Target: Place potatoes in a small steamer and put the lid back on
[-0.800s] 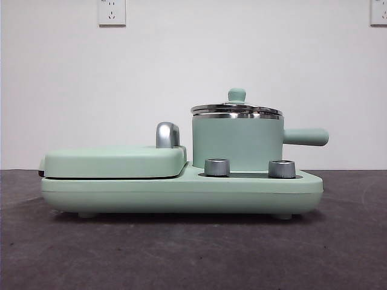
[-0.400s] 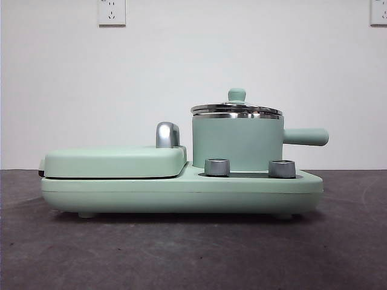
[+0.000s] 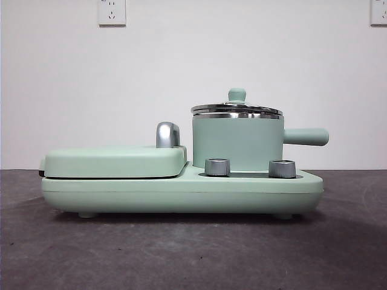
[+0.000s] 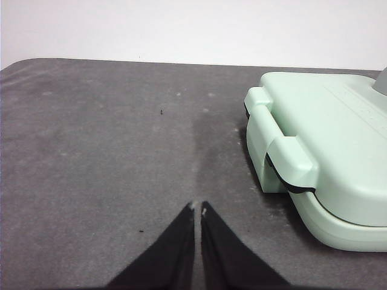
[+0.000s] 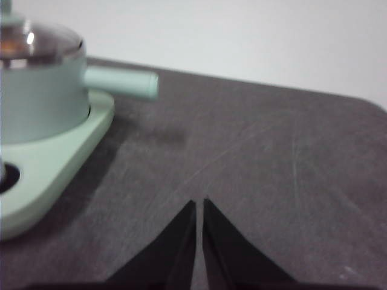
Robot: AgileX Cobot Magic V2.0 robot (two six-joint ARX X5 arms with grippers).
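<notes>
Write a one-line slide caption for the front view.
Glass lid sits on the small steamer, beside the closed griddle; no arms in view.

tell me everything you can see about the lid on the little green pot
The lid is round and low, with a shiny steel rim and a small mint-green knob standing upright at its centre. In the right wrist view its top looks like glass inside the steel edge. It sits level and closed on the small steamer, resting on the pot's steel rim. Nothing else touches it; no end effector is near.
</notes>
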